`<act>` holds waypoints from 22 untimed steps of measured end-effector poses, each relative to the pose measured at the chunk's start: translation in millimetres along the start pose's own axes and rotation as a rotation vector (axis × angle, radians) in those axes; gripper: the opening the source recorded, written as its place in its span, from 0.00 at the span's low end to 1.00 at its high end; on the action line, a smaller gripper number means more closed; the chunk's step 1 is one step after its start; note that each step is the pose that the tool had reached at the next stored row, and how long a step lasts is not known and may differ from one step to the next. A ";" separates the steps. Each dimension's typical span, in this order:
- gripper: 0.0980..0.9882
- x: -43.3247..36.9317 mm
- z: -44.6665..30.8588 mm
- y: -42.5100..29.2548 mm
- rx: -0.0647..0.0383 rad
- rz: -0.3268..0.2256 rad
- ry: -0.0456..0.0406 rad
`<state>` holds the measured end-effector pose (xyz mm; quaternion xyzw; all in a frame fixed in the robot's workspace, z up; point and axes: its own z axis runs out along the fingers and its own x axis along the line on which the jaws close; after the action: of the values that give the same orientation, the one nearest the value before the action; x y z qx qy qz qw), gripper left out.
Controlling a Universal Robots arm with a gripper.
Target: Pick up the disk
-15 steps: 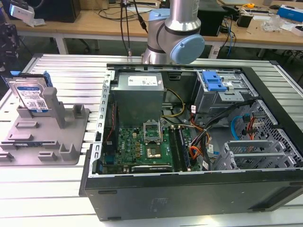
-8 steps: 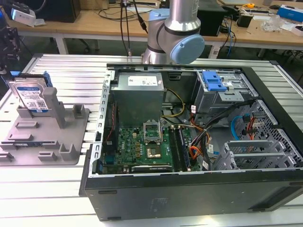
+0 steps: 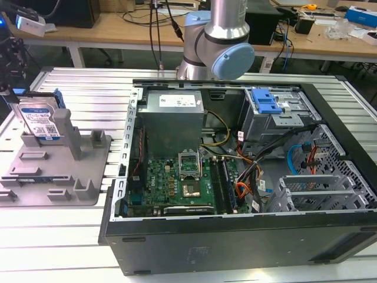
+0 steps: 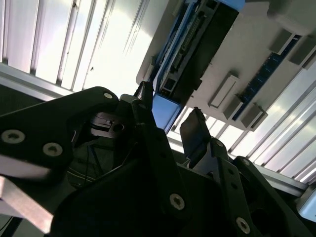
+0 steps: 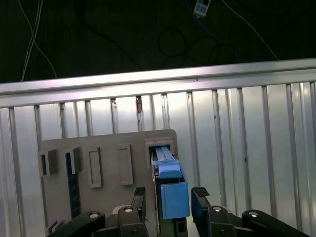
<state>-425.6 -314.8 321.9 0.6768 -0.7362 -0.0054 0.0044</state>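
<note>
Between the two black fingers (image 5: 199, 195) of the gripper (image 5: 170, 197), the flat silver hard drive with blue plastic side rails, the disk (image 5: 168, 170), is seen edge-on in the first wrist view. It is held upright on its edge in a slot of the grey plastic fixture with upright posts (image 5: 108, 148), which is set on the ribbed metal tabletop (image 5: 237, 148). In the exterior view, the disk's labelled broad face (image 3: 40, 121) is turned toward the camera at that view's left, well apart from the open black computer case (image 3: 235, 247).

The relation that matters is one of alignment. The disk lies directly below the gripper, and its long axis is laid along the gap between the fingers, so its thin dimension is the one spanned. The fingers are spread, one at each broad face, just beside the blue end piece (image 4: 165, 111). Nothing is grasped; the disk is judged to be bracketed but not clamped.
</note>
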 end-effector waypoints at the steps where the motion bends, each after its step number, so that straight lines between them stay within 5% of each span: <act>1: 0.45 -0.1 0.7 0.0 0.000 0.000 0.0000; 22: 0.45 -2.3 18.0 -0.1 0.000 0.000 0.0000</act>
<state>-425.6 -312.5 304.0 0.6768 -0.7361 -0.0054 0.0044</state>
